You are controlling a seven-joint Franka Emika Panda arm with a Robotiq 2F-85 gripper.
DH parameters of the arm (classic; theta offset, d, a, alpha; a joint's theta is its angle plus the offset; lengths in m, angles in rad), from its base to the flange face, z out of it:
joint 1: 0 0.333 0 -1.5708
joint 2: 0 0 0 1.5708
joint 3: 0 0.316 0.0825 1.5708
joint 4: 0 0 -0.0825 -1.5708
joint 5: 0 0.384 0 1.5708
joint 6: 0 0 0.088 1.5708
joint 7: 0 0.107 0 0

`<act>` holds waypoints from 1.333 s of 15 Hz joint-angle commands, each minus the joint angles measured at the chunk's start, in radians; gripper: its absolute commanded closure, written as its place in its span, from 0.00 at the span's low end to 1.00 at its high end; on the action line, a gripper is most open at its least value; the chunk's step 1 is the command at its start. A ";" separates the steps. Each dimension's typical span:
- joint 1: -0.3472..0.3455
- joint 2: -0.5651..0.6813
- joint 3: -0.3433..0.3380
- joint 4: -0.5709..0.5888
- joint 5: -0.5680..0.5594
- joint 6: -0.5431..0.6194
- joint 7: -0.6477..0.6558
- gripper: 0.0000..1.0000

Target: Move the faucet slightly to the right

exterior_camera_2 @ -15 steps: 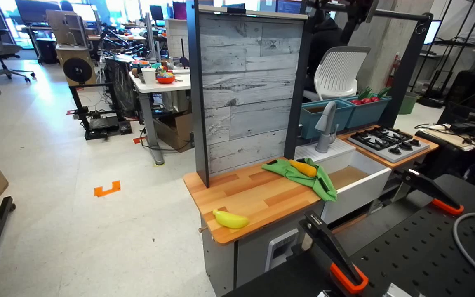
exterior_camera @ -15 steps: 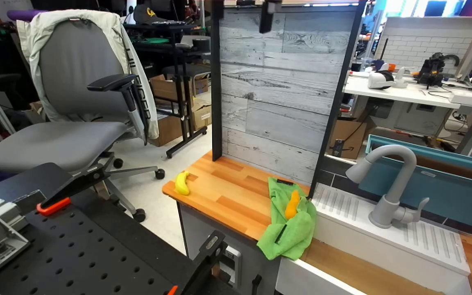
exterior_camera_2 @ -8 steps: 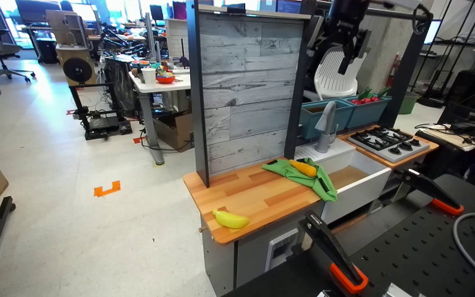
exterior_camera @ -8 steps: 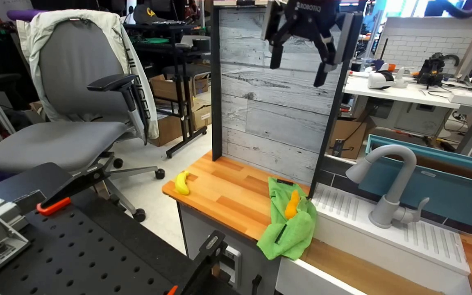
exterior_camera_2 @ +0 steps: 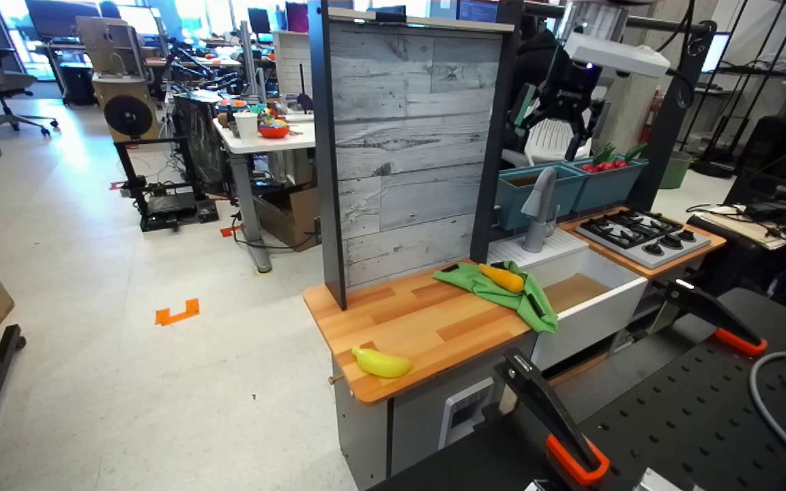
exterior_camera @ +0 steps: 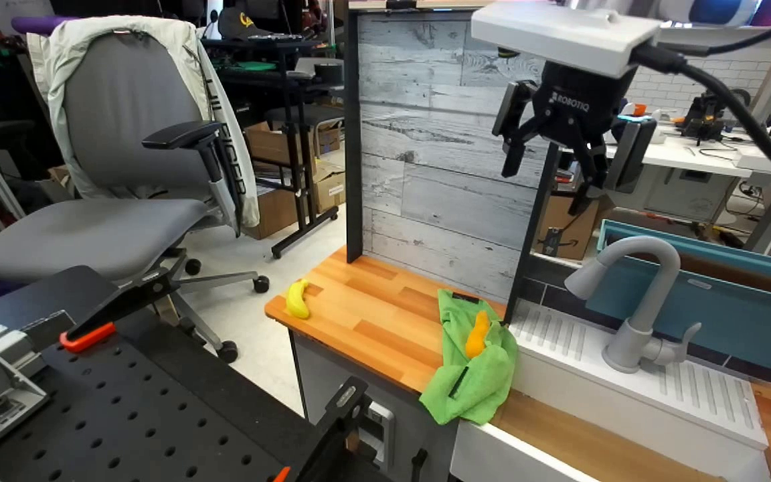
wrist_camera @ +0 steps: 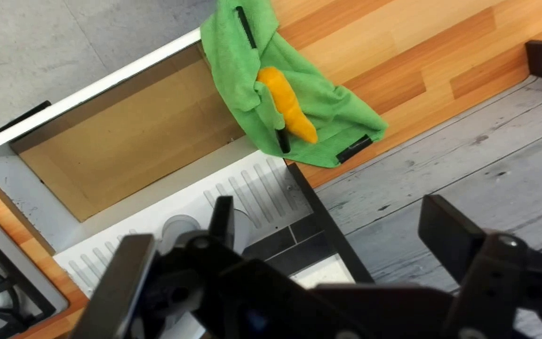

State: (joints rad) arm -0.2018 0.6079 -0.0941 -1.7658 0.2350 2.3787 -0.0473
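Lowered fingers (exterior_camera: 512,159), spread, clear of faucet (exterior_camera: 653,304) and sink edge (wrist_camera: 87,93)

My one claw (exterior_camera: 546,184) has two fingers (exterior_camera: 512,161). At the counter (exterior_camera_2: 393,320) I count one faucet (exterior_camera: 650,304), one sink (exterior_camera_2: 591,329), one cloth (exterior_camera: 482,385), one carrot (exterior_camera_2: 502,278), one banana (exterior_camera_2: 383,363) and one stove (exterior_camera_2: 638,235) with three knobs (exterior_camera_2: 671,241); in an exterior view, two planters (exterior_camera_2: 611,192) and two clamps (exterior_camera_2: 548,404).

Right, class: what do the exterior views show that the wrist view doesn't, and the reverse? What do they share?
In both exterior views only: the yellow banana and a teal planter.
Only the wrist view: a look down past the open gripper; no certain extra object.
Shared: gripper, green towel, orange object, sink and, partly hidden in the wrist view, faucet.
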 commanded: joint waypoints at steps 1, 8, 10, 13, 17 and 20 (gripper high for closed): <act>-0.053 0.099 0.018 0.120 0.037 -0.031 0.028 0.00; -0.077 0.218 -0.004 0.247 0.055 0.012 0.178 0.00; -0.068 0.248 -0.015 0.283 0.044 0.014 0.228 0.00; -0.058 0.292 -0.032 0.333 0.037 0.026 0.310 0.00; -0.045 0.348 -0.058 0.393 0.023 0.029 0.397 0.00; -0.041 0.385 -0.074 0.434 0.014 0.018 0.433 0.35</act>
State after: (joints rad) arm -0.2590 0.9375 -0.1402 -1.4038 0.2631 2.3945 0.3361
